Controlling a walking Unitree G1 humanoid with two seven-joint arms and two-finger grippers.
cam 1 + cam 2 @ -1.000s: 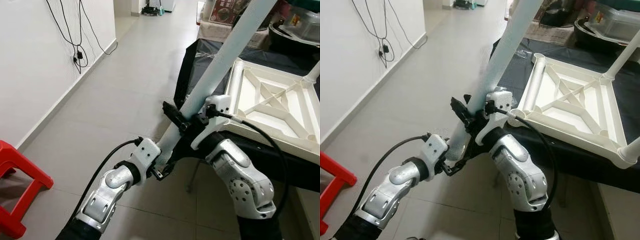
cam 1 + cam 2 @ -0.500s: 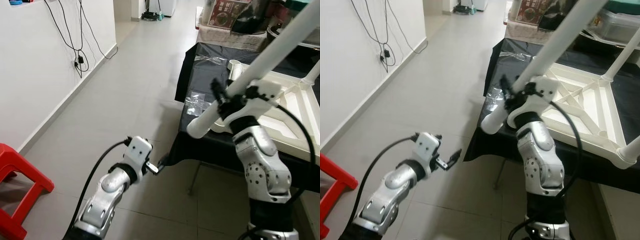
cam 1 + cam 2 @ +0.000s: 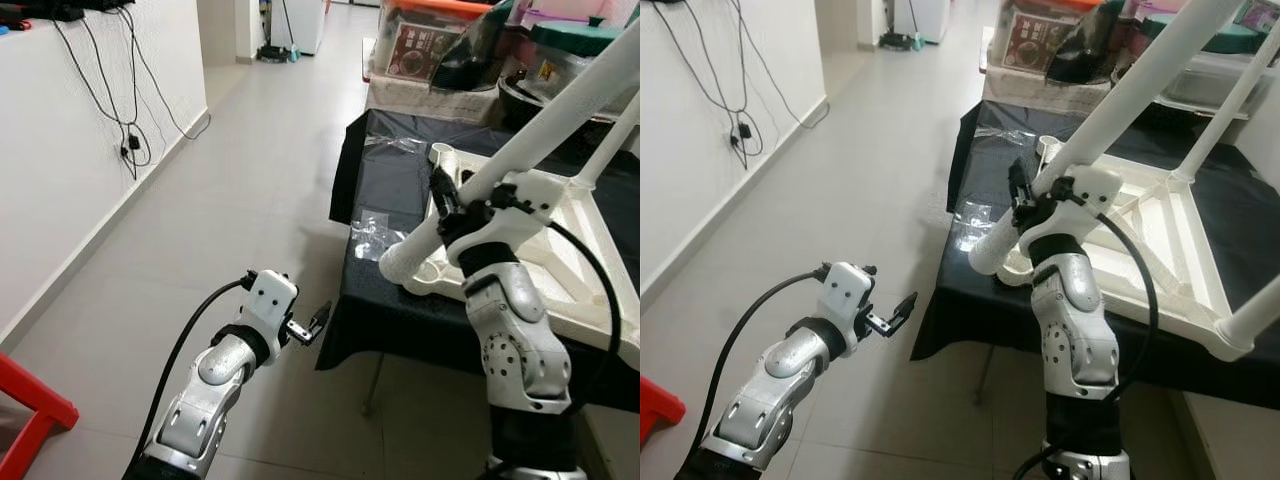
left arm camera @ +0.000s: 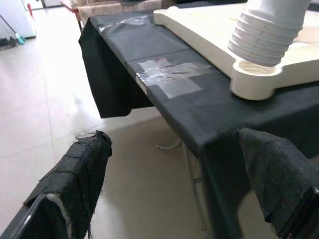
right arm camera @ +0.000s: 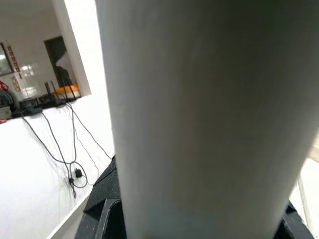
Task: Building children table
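Over the black-draped worktop [image 3: 390, 300], head views: right pincer [image 3: 455, 200] clamps the white table leg [image 3: 530, 140], its threaded end now at the corner socket [image 3: 432, 272] of the upturned tabletop [image 3: 600, 270]. Left pincer [image 3: 318, 318] has let go since a second ago and hangs spread wide. Left wrist: leg end [image 4: 266, 37] sits just above the socket [image 4: 256, 79], unseated. Right wrist: leg [image 5: 199, 119] between the fingers. Handover done; seating comes next.

Two silver jointed arms with white wrist housings. Black cables looping along each. Frayed black fabric pads [image 4: 82, 174] on fingers.
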